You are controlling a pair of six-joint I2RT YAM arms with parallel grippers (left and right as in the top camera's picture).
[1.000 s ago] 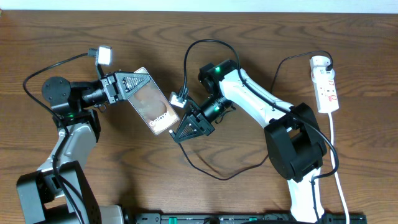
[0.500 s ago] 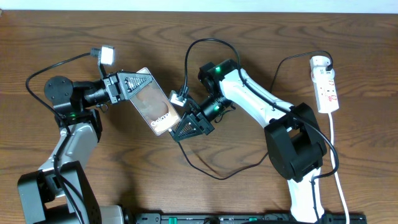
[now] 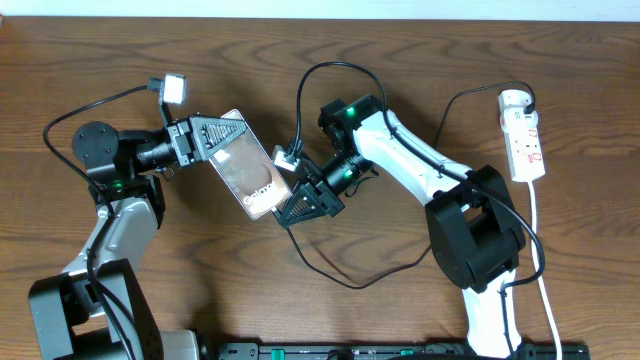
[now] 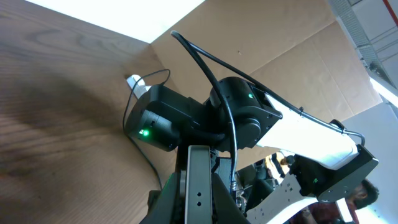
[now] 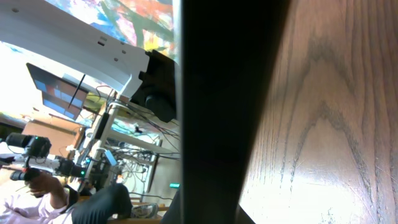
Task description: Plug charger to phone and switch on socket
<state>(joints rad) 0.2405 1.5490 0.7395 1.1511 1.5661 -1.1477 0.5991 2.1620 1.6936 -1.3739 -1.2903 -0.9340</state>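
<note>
My left gripper [image 3: 222, 135] is shut on the upper end of the phone [image 3: 255, 178], a dark glossy slab with white "Galaxy" lettering, held tilted above the table. In the left wrist view its thin edge [image 4: 199, 186] stands between my fingers. My right gripper [image 3: 287, 213] sits at the phone's lower end, shut on the tip of the charger, whose black cable [image 3: 345, 283] loops across the table. The tip itself is hidden. A dark out-of-focus slab [image 5: 230, 93] stands down the middle of the right wrist view. The socket [image 3: 525, 140], a white power strip, lies at the far right with a black plug [image 3: 527, 100] in it.
The strip's white cord [image 3: 545, 270] runs down the right side of the brown wooden table [image 3: 200, 290]. The right arm's base [image 3: 478, 240] stands at the right, the left arm's base [image 3: 90, 300] at the lower left. A black camera cable [image 3: 335, 70] arches above the right wrist.
The phone in my left gripper has shifted slightly right. The right arm has barely moved.
</note>
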